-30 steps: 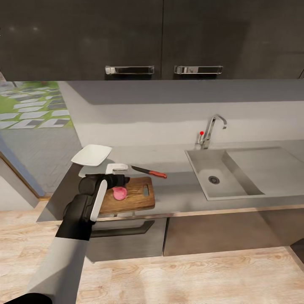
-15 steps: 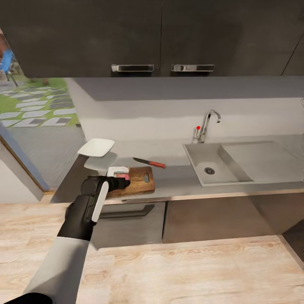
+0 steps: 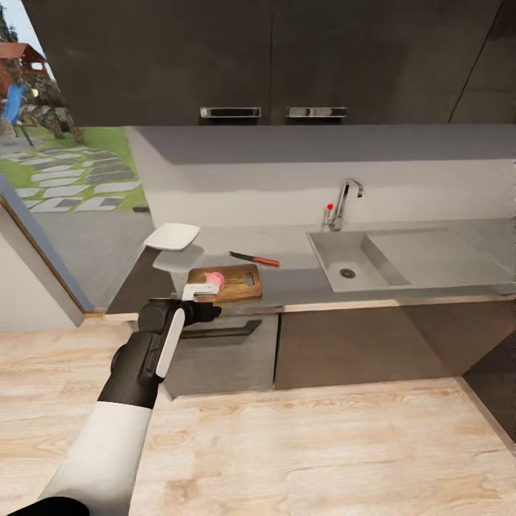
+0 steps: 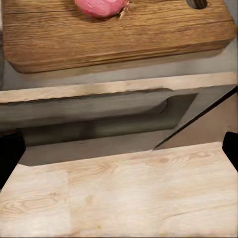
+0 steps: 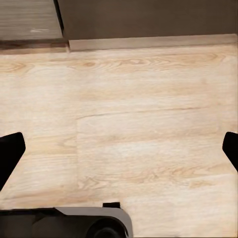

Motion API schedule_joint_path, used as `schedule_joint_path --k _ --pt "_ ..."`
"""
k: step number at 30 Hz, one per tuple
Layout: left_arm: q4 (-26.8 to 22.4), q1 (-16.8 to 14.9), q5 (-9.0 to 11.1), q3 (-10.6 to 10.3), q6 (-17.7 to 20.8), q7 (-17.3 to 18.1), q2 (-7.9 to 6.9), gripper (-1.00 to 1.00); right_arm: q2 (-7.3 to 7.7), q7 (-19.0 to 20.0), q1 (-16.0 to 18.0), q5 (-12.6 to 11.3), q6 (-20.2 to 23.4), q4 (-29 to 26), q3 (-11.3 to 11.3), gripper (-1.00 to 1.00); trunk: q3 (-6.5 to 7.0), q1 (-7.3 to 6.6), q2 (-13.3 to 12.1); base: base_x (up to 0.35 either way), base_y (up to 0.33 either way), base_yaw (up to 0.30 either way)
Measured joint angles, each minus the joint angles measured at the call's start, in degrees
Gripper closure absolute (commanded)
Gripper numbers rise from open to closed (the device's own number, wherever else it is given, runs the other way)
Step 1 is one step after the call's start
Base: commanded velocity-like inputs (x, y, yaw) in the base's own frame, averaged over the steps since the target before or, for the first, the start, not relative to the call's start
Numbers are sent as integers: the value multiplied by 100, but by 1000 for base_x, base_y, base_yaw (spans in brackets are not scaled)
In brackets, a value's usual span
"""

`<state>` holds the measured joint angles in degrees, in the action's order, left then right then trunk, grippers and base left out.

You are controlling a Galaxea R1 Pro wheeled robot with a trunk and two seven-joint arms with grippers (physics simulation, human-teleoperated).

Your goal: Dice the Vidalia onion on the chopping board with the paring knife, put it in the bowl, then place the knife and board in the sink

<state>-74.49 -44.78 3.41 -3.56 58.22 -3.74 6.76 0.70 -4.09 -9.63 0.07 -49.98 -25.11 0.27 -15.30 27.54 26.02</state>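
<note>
The Vidalia onion (image 3: 213, 278) (image 4: 101, 6), pinkish, lies on the dark-brown chopping board (image 3: 233, 283) (image 4: 114, 37) on the grey countertop (image 3: 301, 281). Just behind the board is the red-handled paring knife (image 3: 254, 259). The white bowl (image 3: 172, 236) stands at the counter's left end. To the right, the sink (image 3: 337, 252) with its chrome faucet (image 3: 342, 203) holds nothing I can see. My left gripper (image 3: 206, 301) (image 4: 119, 151) hangs open and empty in front of the counter edge, short of the board. Over the floor, the right gripper (image 5: 119, 151) is open and empty too.
Dark wall cabinets (image 3: 272, 64) hang above the counter. A drawer with a dark bar handle (image 3: 218, 331) (image 4: 99, 124) sits under the board. Light wooden floor (image 3: 301, 444) stretches before the cabinets. A glass opening (image 3: 64, 179) onto a garden lies left.
The whole view has pulled back from the counter, so the camera moved. My left gripper, earlier over the board beside the onion, now hangs in front of the counter edge. The onion stays on the board.
</note>
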Motion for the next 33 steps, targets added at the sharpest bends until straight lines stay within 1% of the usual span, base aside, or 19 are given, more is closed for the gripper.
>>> schedule_joint_path --k 7,12,16,17,20,22,23,25,26,27,29,30,31,32,33 --pt "88 -1 1 0 -8 0 -1 -100 0 -1 2 -1 0 0 -6 -100 -1 0 1 -332 0 0" --pt "384 0 0 0 -32 0 0 -100 0 0 0 -1 0 0 -7 -100 0 -2 1 -143 0 0" --pt "852 0 -2 1 -52 2 0 -100 0 0 0 -1 0 0 -7 -100 -1 -3 1 -30 0 0" --pt "1386 1 -4 2 -69 11 0 -100 0 0 2 -1 5 0 -7 -100 -2 -3 0 -6 0 0" --pt "1893 0 1 -2 -171 17 4 -100 0 -2 1 -1 7 0 -10 -100 -1 -3 1 -3 0 0" --pt "2629 0 6 -5 -732 20 22 -100 2 -3 0 -2 8 0 -19 -100 -1 -3 0 0 0 0" --pt "2820 0 7 -6 -900 21 27 -100 3 -5 0 -2 10 0 -20 -100 -1 -3 0 0 0 0" --pt "3641 1 8 -2 -1619 23 59 -100 7 -4 0 -2 15 0 -22 -100 -2 -3 0 0 0 0" --pt "4346 2 10 6 -2195 23 87 -100 8 -6 1 -2 16 -1 -27 -100 -1 -4 1 0 0 0" --pt "4675 0 8 11 -2416 22 94 -100 8 -7 2 -1 16 -1 -28 -100 -1 -3 0 0 0 0" --pt "5717 3 12 22 -3333 13 106 -100 10 -8 1 -2 21 0 -31 -100 -2 -3 0 0 0 0" --pt "6444 1 17 27 -4103 3 108 -100 10 -9 1 -1 24 0 -32 -100 -2 -4 2 0 0 0" --pt "7046 5 24 32 -4626 -4 105 -100 9 -9 0 -1 25 0 -32 -100 -3 -3 0 0 0 0" --pt "7238 0 25 35 -4877 -8 104 -100 11 -9 2 -1 25 0 -32 -100 -1 -3 1 0 0 0" --pt "7455 10 28 39 -5249 -15 92 -100 10 -9 2 -1 25 0 -32 -100 -1 -3 1 0 0 0"
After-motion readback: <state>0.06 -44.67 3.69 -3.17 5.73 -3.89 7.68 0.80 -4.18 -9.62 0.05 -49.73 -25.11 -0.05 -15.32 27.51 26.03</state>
